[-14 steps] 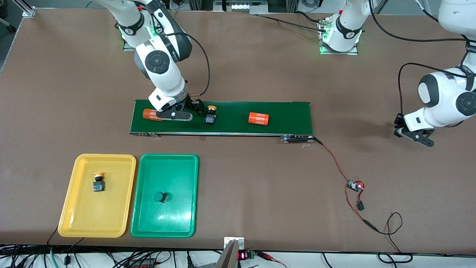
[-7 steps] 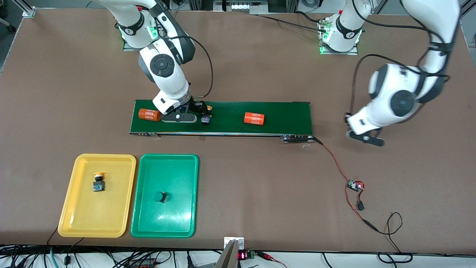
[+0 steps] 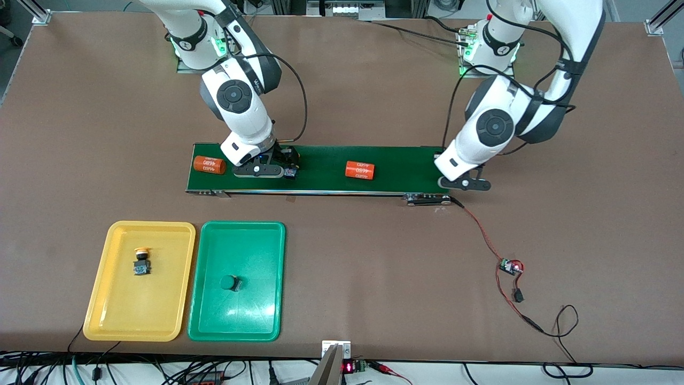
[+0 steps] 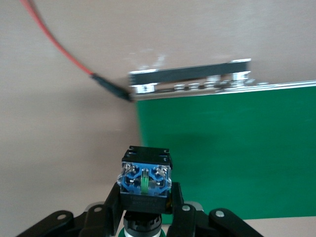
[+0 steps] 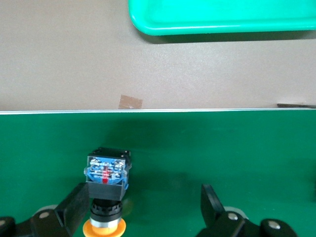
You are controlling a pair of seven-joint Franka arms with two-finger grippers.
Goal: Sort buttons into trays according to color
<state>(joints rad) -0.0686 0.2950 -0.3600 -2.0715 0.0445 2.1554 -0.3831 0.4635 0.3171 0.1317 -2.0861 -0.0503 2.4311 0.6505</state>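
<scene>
My left gripper (image 3: 464, 184) hangs over the end of the conveyor belt (image 3: 406, 166) toward the left arm's end of the table. It is shut on a green-capped button (image 4: 145, 180). My right gripper (image 3: 278, 170) is low over the belt and open. A yellow-capped button (image 5: 106, 180) lies on the belt between its fingers, close to one finger (image 5: 74, 207) and well apart from the second. The yellow tray (image 3: 115, 315) holds a yellow button (image 3: 141, 262). Beside it, the green tray (image 3: 256, 321) holds a green button (image 3: 231, 283).
Two orange cylinders with white print (image 3: 209, 164) (image 3: 359, 170) lie on the belt. A small circuit board (image 3: 510, 266) on red wire sits on the table toward the left arm's end, nearer the front camera. Cables run along the table's front edge.
The left arm has swung in from the table's end to the belt's end. The belt has carried the cylinders and the yellow button toward the right arm's end. The right gripper now straddles that button.
</scene>
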